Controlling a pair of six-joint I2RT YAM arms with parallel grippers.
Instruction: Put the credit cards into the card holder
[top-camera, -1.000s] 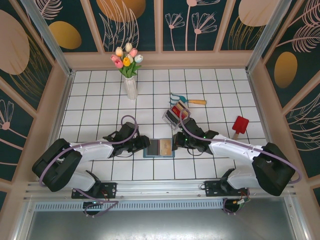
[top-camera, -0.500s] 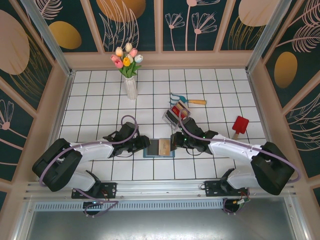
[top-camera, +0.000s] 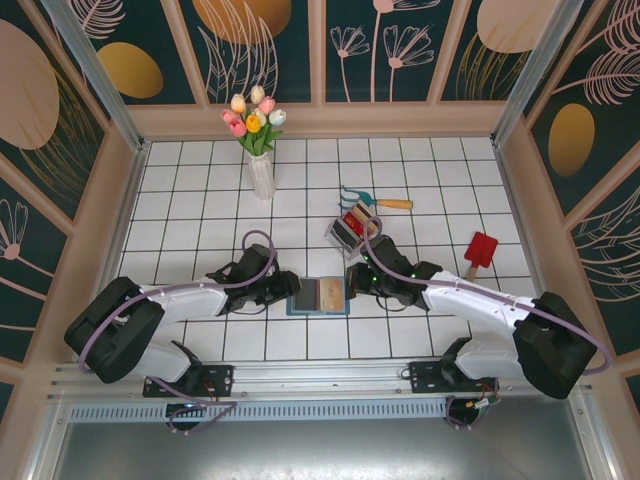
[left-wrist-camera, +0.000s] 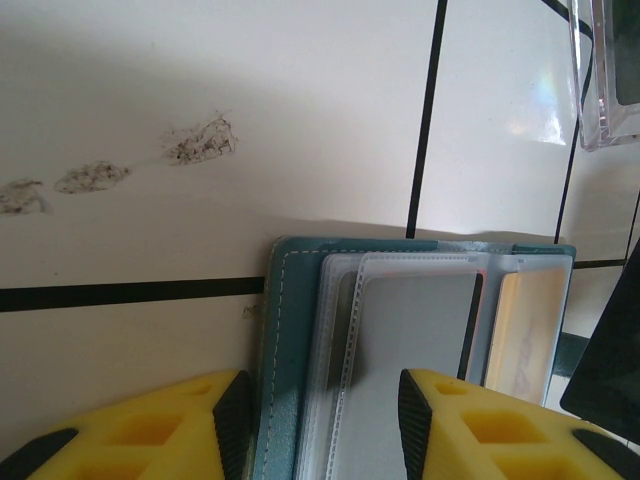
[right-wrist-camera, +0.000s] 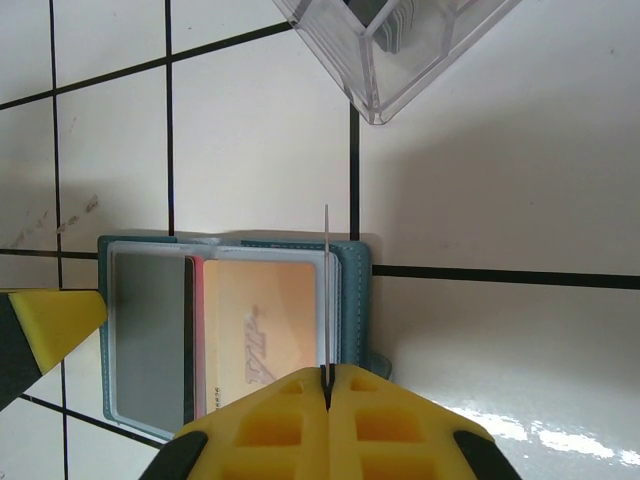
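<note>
The teal card holder (top-camera: 318, 296) lies open on the tiles between both grippers. A yellow card (right-wrist-camera: 262, 330) and a grey card (right-wrist-camera: 148, 335) sit under its clear sleeves. My right gripper (right-wrist-camera: 326, 375) is shut on a thin credit card (right-wrist-camera: 326, 290) that stands on edge, seen edge-on, over the holder's right part (right-wrist-camera: 352, 300). In the top view the right gripper (top-camera: 352, 283) is at the holder's right edge. My left gripper (left-wrist-camera: 322, 425) is open and straddles the holder's left sleeves (left-wrist-camera: 410, 340), low over them. From above, the left gripper (top-camera: 288, 290) is at the holder's left edge.
A clear tray (top-camera: 352, 228) with red and yellow contents stands just beyond the holder, its corner close ahead of the right gripper (right-wrist-camera: 400, 50). Farther back are a vase of tulips (top-camera: 260, 170) and a small rake (top-camera: 375, 200). A red shovel (top-camera: 480, 250) lies at the right.
The right gripper stayed at the holder's right edge, still holding the card. The left arm and the holder have not moved.
</note>
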